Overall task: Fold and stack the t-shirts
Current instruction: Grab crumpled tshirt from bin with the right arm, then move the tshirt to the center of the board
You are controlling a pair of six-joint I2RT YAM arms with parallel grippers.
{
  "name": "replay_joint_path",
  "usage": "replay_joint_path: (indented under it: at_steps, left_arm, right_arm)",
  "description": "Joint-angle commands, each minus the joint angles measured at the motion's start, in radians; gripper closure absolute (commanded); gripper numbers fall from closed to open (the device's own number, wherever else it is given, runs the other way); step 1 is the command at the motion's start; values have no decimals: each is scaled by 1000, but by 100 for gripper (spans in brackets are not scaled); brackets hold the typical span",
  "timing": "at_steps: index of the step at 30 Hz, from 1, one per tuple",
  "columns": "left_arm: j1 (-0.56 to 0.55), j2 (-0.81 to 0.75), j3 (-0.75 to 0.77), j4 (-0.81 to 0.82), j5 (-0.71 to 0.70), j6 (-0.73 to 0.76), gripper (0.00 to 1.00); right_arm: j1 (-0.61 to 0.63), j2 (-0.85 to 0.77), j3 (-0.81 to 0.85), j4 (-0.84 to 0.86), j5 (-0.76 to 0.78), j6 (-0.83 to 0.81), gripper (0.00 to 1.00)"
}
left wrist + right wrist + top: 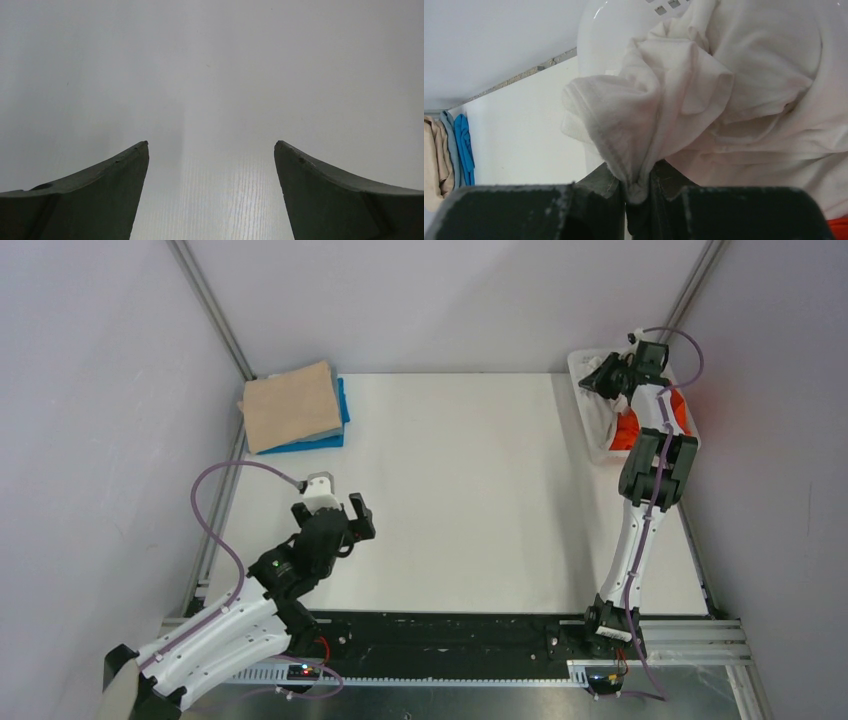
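A folded beige-tan t-shirt (291,405) lies on a folded blue t-shirt (335,436) at the table's far left corner; both show edge-on in the right wrist view as tan (435,155) and blue (464,150) cloth. My right gripper (608,380) hangs over the white basket (590,445) at the far right, shut on a bunched fold of the thin white t-shirt (684,95). An orange t-shirt (628,430) lies in the basket under the arm. My left gripper (335,512) stands open over bare table at the near left, its fingers (115,185) wide apart with nothing between them.
Grey walls close in the white table (470,490) on the left, back and right. Metal rails run along its left and right edges. The basket's rim (596,30) stands just beyond the held cloth.
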Motion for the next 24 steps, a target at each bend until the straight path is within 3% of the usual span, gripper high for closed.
replay_joint_path:
  at_steps: [1,11,15,21,24]
  left_arm:
    - [-2,-12,19,10,-26,5,2]
    - [-2,-41,17,11,-10,-6,2]
    - [-2,-81,4,11,-3,-23,2]
    - [-1,-177,-16,-1,29,-53,2]
    - [-1,-228,-24,-27,29,-82,2]
  right_arm:
    - [-1,-71,29,33,16,22,100]
    - [22,-462,80,155,-20,158,100]
    - [75,-612,82,158,-116,197,100]
    - [231,-765,100,105,-233,207,100]
    - [367,-836,63,85,-229,229,100]
